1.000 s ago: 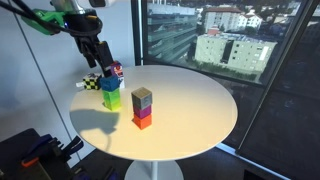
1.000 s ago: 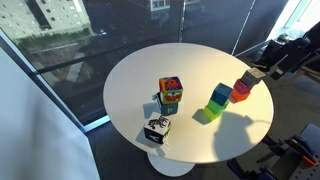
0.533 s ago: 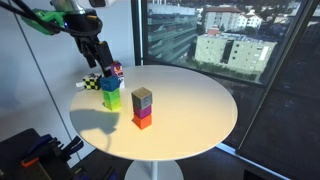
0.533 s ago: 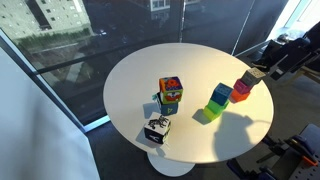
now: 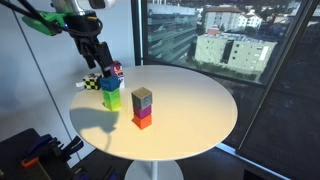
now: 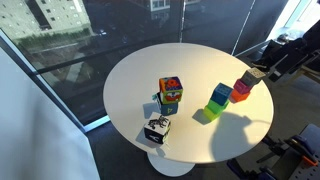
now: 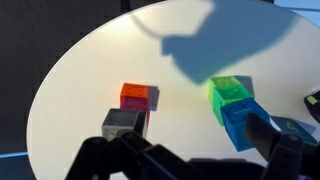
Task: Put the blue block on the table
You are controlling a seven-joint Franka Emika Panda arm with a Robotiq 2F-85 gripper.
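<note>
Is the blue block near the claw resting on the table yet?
Not yet: the blue block sits atop the lime-green cube.

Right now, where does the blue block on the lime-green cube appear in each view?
In an exterior view: the blue block is left of centre, atop the lime-green cube.
In an exterior view: the blue block is right of centre, atop that cube.
Wrist view: right side, atop the lime-green cube.
Shared landmark: the grey-topped stack next to it.

Bright daylight; hard shadows on white table point(image 7: 90, 85); wrist view soft, near foreground blurred, dark.
</note>
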